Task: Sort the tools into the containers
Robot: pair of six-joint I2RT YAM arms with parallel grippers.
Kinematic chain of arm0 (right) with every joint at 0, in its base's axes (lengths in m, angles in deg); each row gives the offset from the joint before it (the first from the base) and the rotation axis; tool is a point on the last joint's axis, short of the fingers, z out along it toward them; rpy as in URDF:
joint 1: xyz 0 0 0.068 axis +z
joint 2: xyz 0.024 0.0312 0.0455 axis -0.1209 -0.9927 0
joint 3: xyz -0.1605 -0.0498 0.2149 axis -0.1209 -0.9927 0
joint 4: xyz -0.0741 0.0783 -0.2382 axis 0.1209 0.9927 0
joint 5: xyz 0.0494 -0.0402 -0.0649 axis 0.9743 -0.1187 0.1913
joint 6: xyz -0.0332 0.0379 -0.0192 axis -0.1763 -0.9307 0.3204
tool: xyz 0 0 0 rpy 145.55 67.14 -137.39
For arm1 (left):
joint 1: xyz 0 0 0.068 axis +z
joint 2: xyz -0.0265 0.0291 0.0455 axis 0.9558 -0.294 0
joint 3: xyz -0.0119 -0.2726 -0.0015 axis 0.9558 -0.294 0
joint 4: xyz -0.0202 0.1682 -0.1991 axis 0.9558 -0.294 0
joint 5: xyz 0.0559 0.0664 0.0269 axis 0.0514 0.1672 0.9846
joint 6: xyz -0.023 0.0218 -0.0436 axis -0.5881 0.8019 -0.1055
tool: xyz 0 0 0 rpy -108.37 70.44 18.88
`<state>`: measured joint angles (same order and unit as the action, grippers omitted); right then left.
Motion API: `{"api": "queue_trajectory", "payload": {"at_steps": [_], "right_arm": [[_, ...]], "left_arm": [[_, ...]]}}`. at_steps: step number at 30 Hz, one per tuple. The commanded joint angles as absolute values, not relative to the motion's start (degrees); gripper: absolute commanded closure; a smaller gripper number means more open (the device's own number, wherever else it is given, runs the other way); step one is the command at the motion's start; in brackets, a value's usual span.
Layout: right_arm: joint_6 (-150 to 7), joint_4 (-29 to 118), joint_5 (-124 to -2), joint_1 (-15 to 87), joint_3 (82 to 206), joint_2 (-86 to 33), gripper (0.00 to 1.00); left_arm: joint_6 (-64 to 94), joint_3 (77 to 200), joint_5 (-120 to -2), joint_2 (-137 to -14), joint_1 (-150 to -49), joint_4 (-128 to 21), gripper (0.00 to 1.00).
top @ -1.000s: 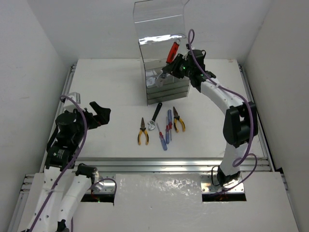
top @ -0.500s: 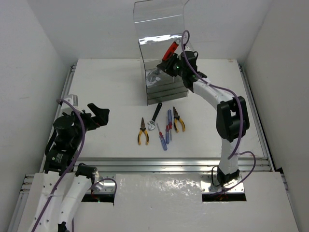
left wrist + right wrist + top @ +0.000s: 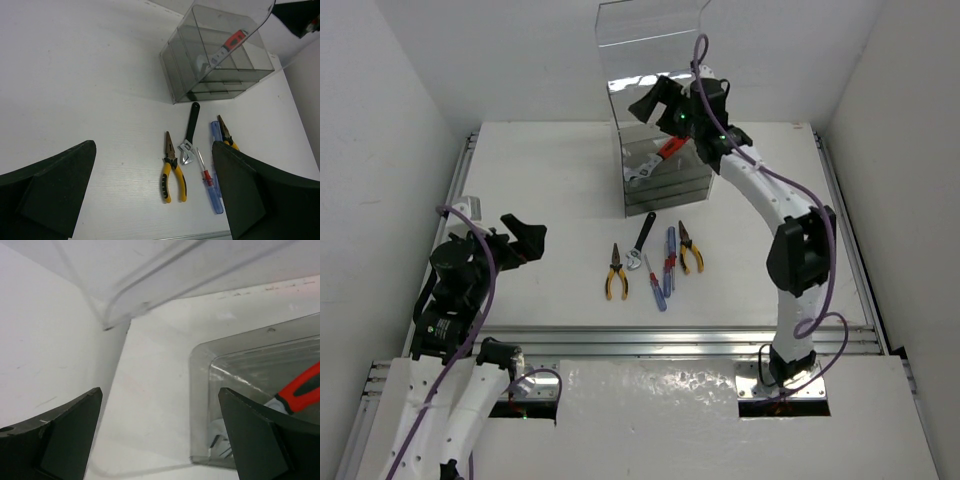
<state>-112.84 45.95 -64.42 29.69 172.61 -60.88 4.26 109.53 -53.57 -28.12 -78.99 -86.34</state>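
Adjustable wrench (image 3: 664,150) inside container (image 3: 665,188), rear centre of table (image 3: 545,185); other tools (image 3: 642,243) in row just before container.

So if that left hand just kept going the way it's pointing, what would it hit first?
Probably the bare table, just short of the leftmost yellow-handled pliers. The open left hand slants down toward that spot, though depth is hard to judge.

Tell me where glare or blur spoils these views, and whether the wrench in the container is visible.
Top external: a bright reflection streaks the container front, but the red-handled wrench shows through. Left wrist: even light, smoky walls, wrench and leftmost pliers sharp. Right wrist: very close, clear walls soft and washed out, only the wrench's red handle distinct.
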Motion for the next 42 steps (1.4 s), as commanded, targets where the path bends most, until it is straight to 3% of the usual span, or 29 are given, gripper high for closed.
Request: {"api": "queue_trajectory", "payload": {"at_steps": [1,6,10,12,17,23,31,42], "right_arm": [[-110.6,55.4,-67.3,30.9,177.5,-54.1,0.01],[-112.0,61.8,-69.9,33.9,166.9,-47.1,0.01],[-108.3,67.6,-86.9,42.4,160.0,-44.3,0.04],[-107.3,68.3,-96.3,47.7,156.5,-43.2,0.11],[-111.0,70.5,-104.5,54.2,153.4,-45.3,0.18],[-116.2,75.6,-103.6,55.4,157.2,-55.4,0.22],[-120.9,78.2,-101.6,53.4,161.6,-65.1,0.38],[-122.3,76.8,-96.1,50.0,164.7,-73.6,0.44]], "left_arm": [[3.9,109.5,-53.2,-27.4,-79.5,-83.2,0.00],[3.8,109.5,-53.2,-27.1,-79.5,-83.3,0.00],[3.8,109.5,-51.7,-27.2,-79.5,-83.5,0.00],[3.6,109.6,-51.3,-27.1,-79.5,-83.6,0.00],[3.4,109.6,-50.8,-26.7,-79.6,-83.7,0.00],[3.4,109.6,-50.9,-26.4,-79.6,-83.7,0.00],[3.5,109.5,-51.0,-25.6,-80.2,-83.7,0.00],[3.6,109.5,-51.3,-25.2,-80.7,-83.7,0.00]]}}
